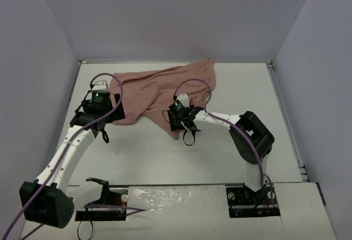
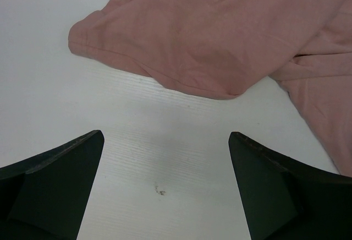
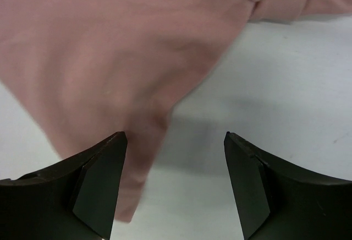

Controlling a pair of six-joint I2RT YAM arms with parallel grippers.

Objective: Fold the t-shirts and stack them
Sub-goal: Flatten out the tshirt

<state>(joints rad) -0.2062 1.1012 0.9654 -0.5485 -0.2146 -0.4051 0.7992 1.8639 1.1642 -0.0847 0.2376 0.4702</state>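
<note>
Top external: t-shirt [image 1: 165,88] lies crumpled on the far half of the table [image 1: 231,152], long axis running left to far-right. Left gripper [image 2: 165,135]: jaws wide apart, empty, with a rounded cloth edge just ahead and not touching. Right gripper [image 3: 175,135]: jaws apart, with a narrow corner of cloth reaching between them beside the left finger. Contact unclear. Judgement: right arm is nearer a grasp.

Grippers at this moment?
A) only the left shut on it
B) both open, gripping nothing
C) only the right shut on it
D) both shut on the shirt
B: in each wrist view the jaws stand wide apart, the left gripper over bare table, the right gripper at a corner of the t-shirt.
</note>
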